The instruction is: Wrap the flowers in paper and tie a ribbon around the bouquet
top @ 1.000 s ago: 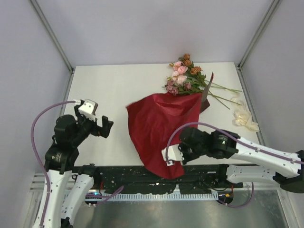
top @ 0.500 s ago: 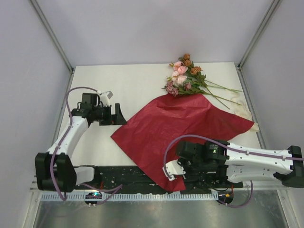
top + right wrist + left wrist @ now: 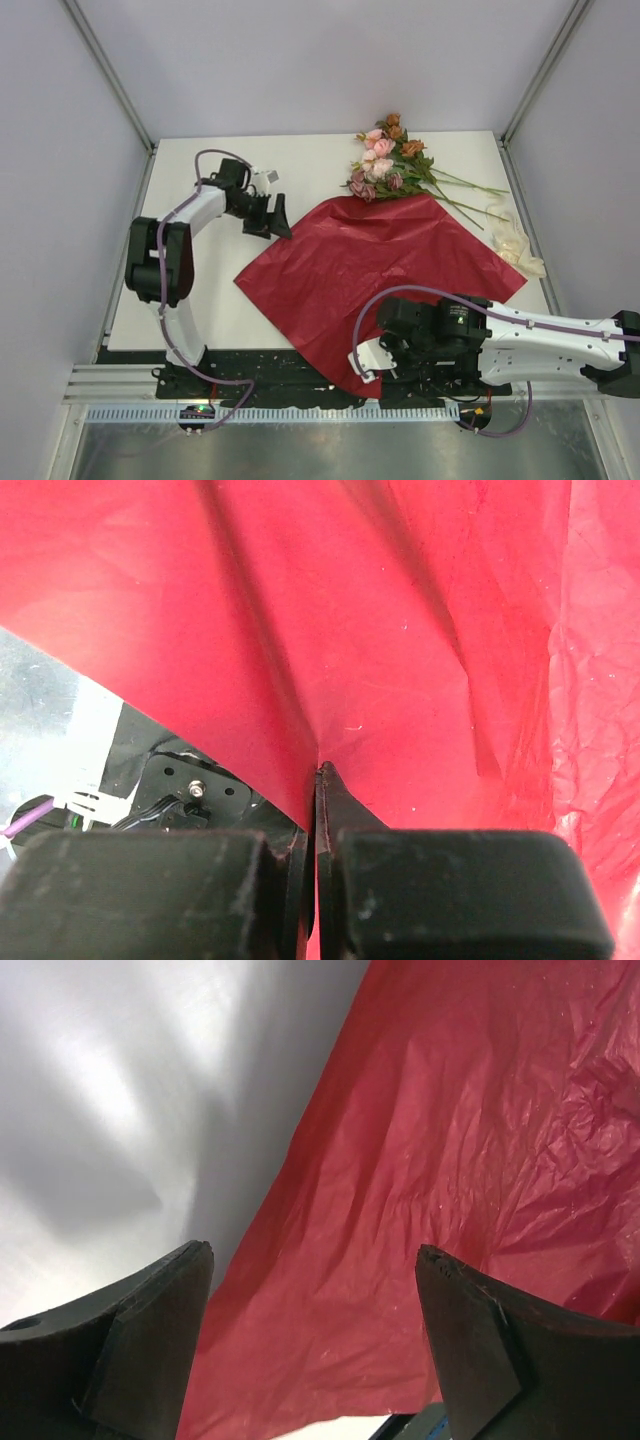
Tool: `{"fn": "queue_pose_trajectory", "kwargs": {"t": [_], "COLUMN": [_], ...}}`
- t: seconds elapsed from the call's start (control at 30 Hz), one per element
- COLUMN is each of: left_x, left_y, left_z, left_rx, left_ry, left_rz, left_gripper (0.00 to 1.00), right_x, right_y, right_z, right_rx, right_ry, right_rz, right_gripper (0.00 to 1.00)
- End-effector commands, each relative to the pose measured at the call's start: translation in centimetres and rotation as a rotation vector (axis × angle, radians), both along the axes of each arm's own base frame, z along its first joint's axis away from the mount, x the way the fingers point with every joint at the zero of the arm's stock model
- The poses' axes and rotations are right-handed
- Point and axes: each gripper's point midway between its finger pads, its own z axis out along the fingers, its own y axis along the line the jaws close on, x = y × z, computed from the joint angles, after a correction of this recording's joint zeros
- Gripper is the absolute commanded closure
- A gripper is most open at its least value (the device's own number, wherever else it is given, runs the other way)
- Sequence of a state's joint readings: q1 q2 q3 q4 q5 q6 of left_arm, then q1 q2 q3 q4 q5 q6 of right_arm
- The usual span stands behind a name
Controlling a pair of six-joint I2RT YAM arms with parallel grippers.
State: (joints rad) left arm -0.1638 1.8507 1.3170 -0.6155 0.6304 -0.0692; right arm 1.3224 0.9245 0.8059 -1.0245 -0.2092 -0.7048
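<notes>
top view
worktop [image 3: 200, 290]: white, carries everything
paper [image 3: 380, 260]: spread flat as a diamond, centre-right of worktop; near corner hangs past the near edge
flowers [image 3: 385, 160]: by the far edge, right of centre; blooms left, stems running toward the right edge; lowest blooms just beside the paper's far corner, contact can't tell
ribbon [image 3: 515, 245]: loose heap at the right edge, just beside the paper's right corner
left gripper [image 3: 275, 215]: arm stretched out, at the paper's far-left edge
right gripper [image 3: 368, 362]: at the near edge, on the paper's near corner

left wrist view
left gripper [image 3: 315, 1250]: fingers wide apart, nothing between them
paper [image 3: 450, 1140]: below, its edge runs diagonally between the fingers; bare worktop [image 3: 120, 1080] to the left
contact with paper: can't tell

right wrist view
right gripper [image 3: 318, 780]: fingers together, clamped on the paper edge
paper [image 3: 350, 610]: creases fan out from the pinch point and the sheet fills most of the view
</notes>
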Motion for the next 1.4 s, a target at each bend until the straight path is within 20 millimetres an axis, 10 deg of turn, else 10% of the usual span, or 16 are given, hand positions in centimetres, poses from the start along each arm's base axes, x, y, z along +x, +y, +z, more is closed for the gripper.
{"fn": "queue_pose_trajectory", "kwargs": {"t": [0.0,0.17,0.33,0.37,0.47,0.63,0.8,0.9,1.37], "left_x": [-0.2,-0.1,-1.9,-2.5,-3.9,-7.0,-7.1,-6.1,0.2], "left_y": [-3.6,-6.3,-4.1,-2.7,3.1,12.5,17.0,17.1,17.0], "left_z": [-1.1,-1.8,-0.8,-0.5,0.5,0.6,-0.3,-0.7,-2.1], "left_rx": [-0.027,-0.035,0.02,0.049,0.158,0.298,0.306,0.273,0.316], "left_ry": [0.049,0.082,0.119,0.119,0.091,0.18,0.235,0.258,0.25], "left_rz": [-0.105,-0.161,-0.193,-0.176,-0.094,0.05,0.265,0.33,0.34], "left_gripper": [0.14,0.27,1.0,1.0,1.0,1.0,1.0,1.0,1.0], "right_x": [-0.4,-1.0,-2.2,-2.2,-1.9,-0.4,3.4,9.3,23.4], "right_y": [0.3,0.6,2.9,3.8,4.4,4.4,4.7,4.1,1.5], "right_z": [1.1,1.8,3.2,3.8,4.6,6.6,8.7,9.1,-0.5], "right_rx": [0.036,0.046,0.121,0.148,0.152,0.153,0.205,0.209,0.004], "right_ry": [0.009,0.038,0.105,0.101,0.079,0.011,0.036,0.068,0.329], "right_rz": [0.022,0.05,0.108,0.126,0.17,0.106,-0.094,-0.32,-0.841], "right_gripper": [0.94,0.94,0.89,0.84,0.27,0.01,0.04,0.04,0.19]}}
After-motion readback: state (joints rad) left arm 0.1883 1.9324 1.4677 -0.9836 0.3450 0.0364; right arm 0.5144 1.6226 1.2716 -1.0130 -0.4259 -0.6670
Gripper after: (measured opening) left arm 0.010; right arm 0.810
